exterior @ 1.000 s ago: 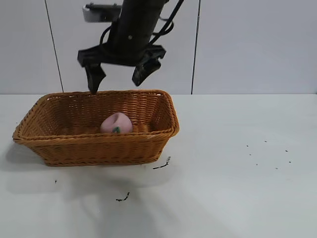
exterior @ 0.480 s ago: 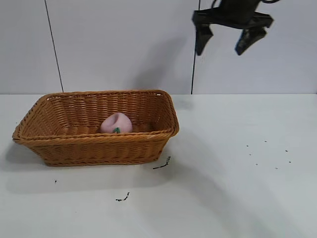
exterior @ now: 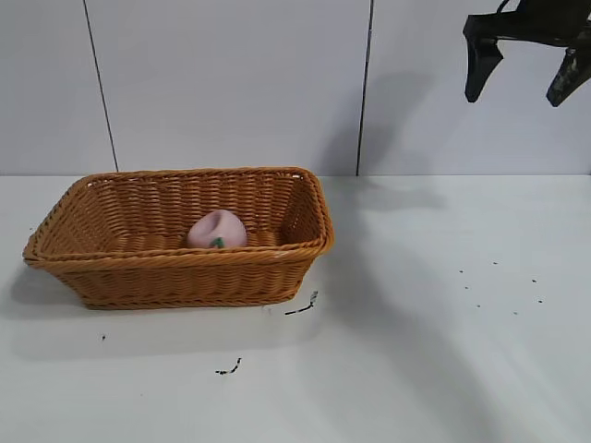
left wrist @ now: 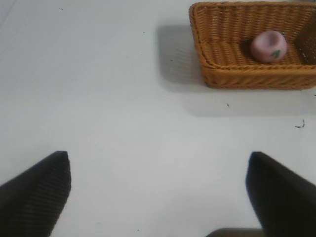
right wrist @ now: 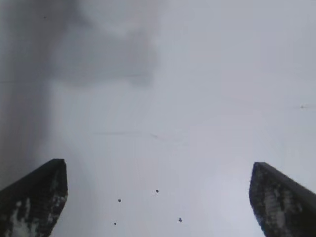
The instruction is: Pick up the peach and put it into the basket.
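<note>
Already the peach (exterior: 217, 230) sits in the basket (exterior: 185, 277), so the right gripper (exterior: 524, 72) hangs high, jaws spread wide and empty; the left gripper (left wrist: 158, 197) idles, likewise agape.

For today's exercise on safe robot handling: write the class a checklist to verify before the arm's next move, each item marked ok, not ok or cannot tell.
1. Peach lies inside the basket: ok.
2. Basket upright on the table: ok.
3. Right gripper open and empty: ok.
4. Right gripper high, clear of the basket: ok.
5. Left gripper open, apart from the basket: ok.
6. Dark specks on the table harmless: cannot tell.
</note>
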Available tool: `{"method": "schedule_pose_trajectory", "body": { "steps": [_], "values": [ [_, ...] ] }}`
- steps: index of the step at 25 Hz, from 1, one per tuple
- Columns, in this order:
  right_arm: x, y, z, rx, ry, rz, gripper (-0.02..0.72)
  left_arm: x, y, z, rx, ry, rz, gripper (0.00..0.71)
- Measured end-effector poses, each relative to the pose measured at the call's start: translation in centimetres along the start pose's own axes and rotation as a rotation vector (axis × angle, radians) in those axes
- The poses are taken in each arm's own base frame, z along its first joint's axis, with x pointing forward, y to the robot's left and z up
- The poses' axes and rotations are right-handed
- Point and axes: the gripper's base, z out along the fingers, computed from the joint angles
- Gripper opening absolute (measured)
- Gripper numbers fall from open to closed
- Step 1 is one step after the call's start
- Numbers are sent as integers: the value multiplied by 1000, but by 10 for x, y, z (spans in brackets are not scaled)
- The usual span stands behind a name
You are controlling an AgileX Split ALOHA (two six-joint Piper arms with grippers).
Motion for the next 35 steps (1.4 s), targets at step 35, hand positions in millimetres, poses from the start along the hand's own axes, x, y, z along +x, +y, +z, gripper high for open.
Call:
{"method": "schedule_pose_trajectory", "body": {
  "steps": [35],
  "values": [
    [410,25,-167,10,-501,-14,696,0,0,0,0,0,0,693]
  ]
}}
